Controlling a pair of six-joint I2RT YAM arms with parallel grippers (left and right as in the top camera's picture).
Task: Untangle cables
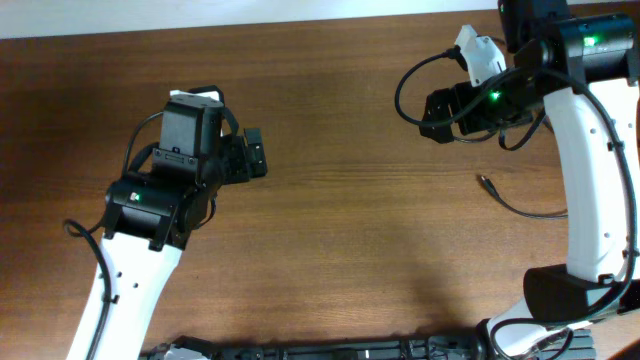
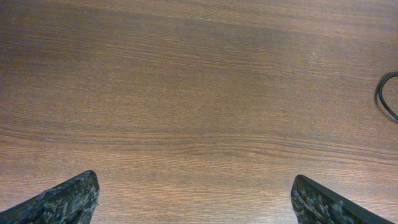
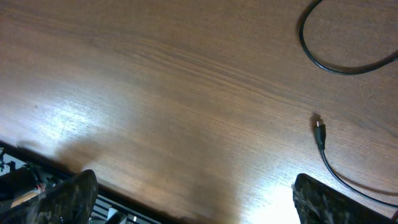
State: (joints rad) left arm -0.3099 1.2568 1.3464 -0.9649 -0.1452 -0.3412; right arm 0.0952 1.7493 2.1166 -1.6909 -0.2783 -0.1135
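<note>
A thin black cable (image 1: pixel 512 207) lies on the wooden table at the right, its small plug end (image 1: pixel 484 181) pointing left and its far part running under the right arm. In the right wrist view the plug (image 3: pixel 319 130) lies right of centre, and a curved stretch of cable (image 3: pixel 323 62) shows at the top right. My right gripper (image 1: pixel 432 115) (image 3: pixel 194 176) hovers up and left of the plug, open and empty. My left gripper (image 1: pixel 256 156) (image 2: pixel 195 177) is open and empty over bare wood at the left. A black cord arc (image 2: pixel 380 98) shows at the right edge of the left wrist view.
A thicker black wire (image 1: pixel 402 88) loops off the right arm beside its gripper. A black rail (image 1: pixel 330 350) runs along the table's front edge and also shows in the right wrist view (image 3: pixel 37 186). The right arm's white link (image 1: pixel 590 170) stands over the cable's far part.
</note>
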